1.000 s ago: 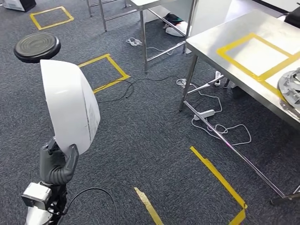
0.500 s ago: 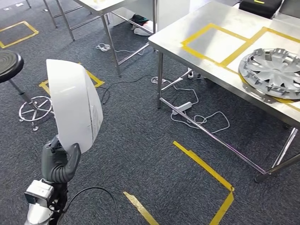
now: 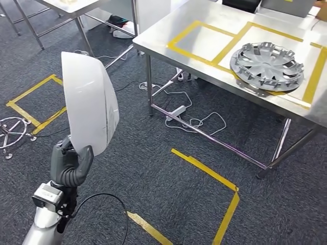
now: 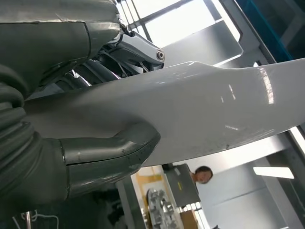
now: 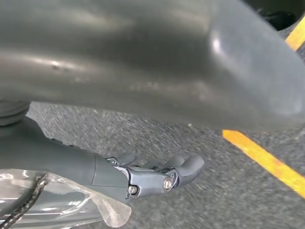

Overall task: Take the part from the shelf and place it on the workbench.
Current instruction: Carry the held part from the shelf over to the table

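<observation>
A white curved shell part (image 3: 90, 104) stands upright in my left hand (image 3: 69, 166), which grips its lower edge at the lower left of the head view. In the left wrist view the thumb (image 4: 107, 155) presses against the part's (image 4: 201, 109) glossy white surface. The steel workbench (image 3: 154, 35) stands ahead to the right, marked with yellow tape squares. A silver wheel cover (image 3: 266, 61) lies in one of them. My right hand (image 5: 154, 174) hangs over the grey carpet with its fingers stretched out and nothing in them.
A power strip and white cables (image 3: 175, 111) lie under the workbench between its legs. Yellow tape lines (image 3: 208, 171) mark the carpet. A stool base (image 3: 12, 130) stands at the far left, a second table (image 3: 69, 5) at the back. A person (image 4: 203, 174) shows in the left wrist view.
The camera has turned right: the workbench and wheel cover have slid left and closer in the picture. The white part stays held in my left hand.
</observation>
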Motion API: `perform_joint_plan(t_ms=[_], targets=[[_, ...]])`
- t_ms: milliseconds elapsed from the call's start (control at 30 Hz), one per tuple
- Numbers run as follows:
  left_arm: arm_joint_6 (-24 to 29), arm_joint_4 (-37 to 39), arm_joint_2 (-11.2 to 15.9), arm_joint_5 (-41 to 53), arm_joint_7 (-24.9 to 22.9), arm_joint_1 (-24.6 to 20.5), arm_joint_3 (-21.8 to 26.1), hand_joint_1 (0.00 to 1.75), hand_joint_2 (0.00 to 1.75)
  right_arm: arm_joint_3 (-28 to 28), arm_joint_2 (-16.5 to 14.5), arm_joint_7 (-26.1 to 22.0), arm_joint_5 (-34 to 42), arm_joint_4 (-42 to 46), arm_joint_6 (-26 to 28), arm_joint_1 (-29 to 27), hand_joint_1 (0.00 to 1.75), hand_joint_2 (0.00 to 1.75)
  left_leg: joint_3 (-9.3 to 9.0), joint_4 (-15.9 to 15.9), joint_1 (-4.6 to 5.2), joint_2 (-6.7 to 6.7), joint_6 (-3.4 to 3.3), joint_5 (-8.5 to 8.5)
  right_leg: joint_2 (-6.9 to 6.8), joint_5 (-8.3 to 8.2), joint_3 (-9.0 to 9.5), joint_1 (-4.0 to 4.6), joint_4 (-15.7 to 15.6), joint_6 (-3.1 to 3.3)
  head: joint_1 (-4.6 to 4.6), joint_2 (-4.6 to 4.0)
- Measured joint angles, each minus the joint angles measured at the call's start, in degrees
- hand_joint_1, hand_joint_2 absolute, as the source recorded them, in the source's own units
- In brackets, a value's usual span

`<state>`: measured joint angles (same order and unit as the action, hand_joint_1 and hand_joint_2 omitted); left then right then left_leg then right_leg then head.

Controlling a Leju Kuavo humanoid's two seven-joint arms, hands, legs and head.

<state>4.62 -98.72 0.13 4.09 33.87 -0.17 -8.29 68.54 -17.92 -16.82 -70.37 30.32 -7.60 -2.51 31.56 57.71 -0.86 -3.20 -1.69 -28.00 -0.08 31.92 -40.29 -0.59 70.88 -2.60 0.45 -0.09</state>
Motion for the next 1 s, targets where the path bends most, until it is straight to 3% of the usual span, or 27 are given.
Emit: perform_joint_plan(t_ms=[67, 133, 200, 267, 333, 367, 433, 467, 500, 567, 600, 667, 767, 800, 900, 933, 967, 1000], targets=[[0.0, 0.3, 0.0, 0.0, 0.0, -0.4, -0.2, 1.75, 1.75, 0.0, 0.2, -0.1, -0.2, -0.5, 0.1, 0.1, 0.00, 0.00, -0.25, 0.1, 0.12, -0.97, 0.42, -0.26, -2.09, -3.23, 4.58, 0.08, -8.1, 0.08, 0.04, 0.00], [0.0, 0.4, 0.1, 0.0, -0.1, -0.7, -0.3, 1.75, 1.75, 0.0, 0.4, -0.2, -0.3, -0.9, 0.3, 0.3, 0.00, 0.00, -0.42, 0.2, 0.41, -1.73, 1.00, -0.46, -3.57, -4.25, 7.28, 0.38, -12.8, 0.70, 0.01, 0.00], [0.0, 0.5, 0.2, 0.0, -0.2, -1.0, -0.4, 1.75, 1.75, 0.0, 0.5, -0.2, -0.5, -1.4, 0.5, 0.4, 0.00, 0.00, -0.58, 0.1, 0.49, -2.47, 1.57, -0.49, -2.95, -4.15, 7.39, 0.59, -13.1, 1.50, -0.01, 0.01], [0.0, 0.6, 0.3, 0.0, -0.3, -1.2, -0.4, 1.75, 1.75, 0.0, 0.5, -0.3, -0.7, -1.8, 0.7, 0.4, 0.00, 0.00, -0.52, 0.9, 0.22, -1.43, 2.22, -1.30, -2.22, -4.32, 7.47, 0.48, -13.3, 2.19, -0.07, 0.01], [0.0, 0.7, 0.6, -0.2, -0.4, -1.4, -0.4, 1.75, 1.75, -0.1, 0.6, -0.3, -1.2, -2.2, 1.1, 0.5, 0.00, 0.00, 1.40, 5.4, -0.01, 1.21, 2.64, -4.07, -1.54, -4.47, 7.64, 0.27, -13.5, 2.88, -0.31, 0.00], [0.0, 0.8, 0.7, -0.4, -0.5, -1.5, -0.4, 1.75, 1.75, -0.1, 0.7, -0.4, -1.5, -2.5, 1.4, 0.7, 0.00, 0.00, 3.26, 9.2, -0.04, 2.17, 2.67, -5.85, -1.15, -4.43, 7.65, 0.32, -13.5, 3.13, -0.40, 0.00], [-0.1, 1.4, 0.9, -0.7, -0.7, -1.5, -0.3, 1.75, 1.75, -0.3, 0.9, -0.6, -2.0, -3.3, 1.9, 0.9, 0.00, 0.00, 6.66, 15.8, -0.03, 2.65, 2.62, -7.73, -0.36, -4.30, 7.75, 0.53, -13.5, 3.45, -0.44, 0.00], [-0.1, 1.7, 1.0, -0.8, -0.8, -1.7, -0.2, 1.75, 1.75, -0.3, 1.0, -0.7, -2.1, -3.7, 2.3, 0.9, 0.00, 0.00, 7.35, 16.6, 0.00, 2.69, 2.48, -7.14, 0.03, -4.20, 7.87, 0.64, -13.5, 3.56, -0.44, 0.00], [-0.2, 2.1, 1.0, -0.9, -0.9, -2.0, -0.2, 1.75, 1.75, -0.3, 1.2, -0.9, -2.1, -4.1, 2.6, 0.9, 0.00, 0.00, 6.90, 15.1, 0.04, 2.71, 2.22, -5.42, 0.37, -4.10, 8.08, 0.74, -13.5, 3.59, -0.44, 0.00], [-0.2, 2.9, 1.0, -0.7, -1.3, -3.1, -0.2, 1.75, 1.75, -0.4, 1.5, -1.1, -2.2, -4.9, 3.1, 1.1, 0.00, 0.00, 3.94, 7.9, 0.30, 2.79, 1.38, -1.11, 0.82, -3.84, 8.54, 0.92, -13.5, 3.49, -0.41, 0.00], [-0.1, 3.2, 0.9, -0.6, -1.5, -3.8, -0.2, 1.75, 1.75, -0.3, 1.6, -1.2, -2.2, -5.3, 3.4, 1.2, 0.00, 0.00, 2.47, 4.3, 0.44, 2.82, 1.04, 0.10, 0.98, -3.70, 8.61, 1.03, -13.4, 3.30, -0.42, 0.00], [0.1, 3.8, 0.7, -0.4, -1.8, -4.9, -0.3, 1.75, 1.75, -0.3, 1.8, -1.2, -2.2, -6.0, 3.7, 1.4, 0.00, 0.00, 1.19, 0.9, 0.74, 2.87, 0.65, 0.43, 1.07, -3.70, 8.50, 1.10, -13.3, 2.69, -0.41, 0.00], [0.4, 4.5, 0.3, -0.3, -1.9, -5.6, -0.3, 1.75, 1.75, -0.3, 2.3, -1.3, -2.4, -6.7, 3.9, 1.4, 0.00, 0.00, 0.64, 0.0, 0.56, 2.86, 0.18, 0.43, 0.93, -3.70, 8.12, 1.00, -12.4, 1.65, -0.39, 0.01], [0.5, 4.6, 0.2, -0.3, -1.9, -5.7, -0.3, 1.75, 1.75, -0.3, 2.4, -1.4, -2.5, -6.9, 4.1, 1.5, 0.00, 0.00, 0.33, -0.1, 0.42, 2.83, -0.01, 0.41, 0.83, -2.90, 7.41, 0.96, -11.0, 1.36, -0.25, 0.01], [0.6, 4.8, 0.1, -0.4, -1.9, -5.8, -0.3, 1.75, 1.75, -0.5, 2.8, -1.6, -3.2, -7.7, 4.6, 1.7, 0.00, 0.00, -0.02, -0.2, 0.33, 2.70, -0.43, 0.10, 0.64, 1.68, 1.93, 0.58, -1.2, 0.52, 0.02, 0.00], [0.6, 4.9, 0.1, -0.5, -1.9, -5.7, -0.3, 1.75, 1.75, -0.5, 2.9, -1.7, -3.4, -8.0, 4.7, 1.7, 0.00, 0.00, -0.11, -0.2, 0.33, 2.67, -0.45, -0.06, 0.61, 2.51, 0.07, 0.42, 1.6, 0.27, 0.01, 0.00], [0.5, 5.0, 0.2, -0.5, -1.9, -5.6, -0.2, 1.75, 1.75, -0.5, 3.0, -1.7, -3.6, -8.3, 4.9, 1.7, 0.00, 0.00, -0.28, -0.2, 0.30, 2.67, -0.42, -0.27, 0.58, 2.34, -0.98, 0.27, 2.8, 0.07, 0.02, 0.00], [0.4, 5.1, 0.2, -0.6, -1.9, -5.5, -0.2, 1.75, 1.75, -0.6, 3.1, -1.7, -3.7, -8.5, 5.0, 1.6, 0.00, 0.00, -0.60, -0.2, 0.26, 2.70, -0.32, -0.53, 0.53, 0.88, -0.88, 0.09, 1.6, -0.07, 0.03, 0.00]])
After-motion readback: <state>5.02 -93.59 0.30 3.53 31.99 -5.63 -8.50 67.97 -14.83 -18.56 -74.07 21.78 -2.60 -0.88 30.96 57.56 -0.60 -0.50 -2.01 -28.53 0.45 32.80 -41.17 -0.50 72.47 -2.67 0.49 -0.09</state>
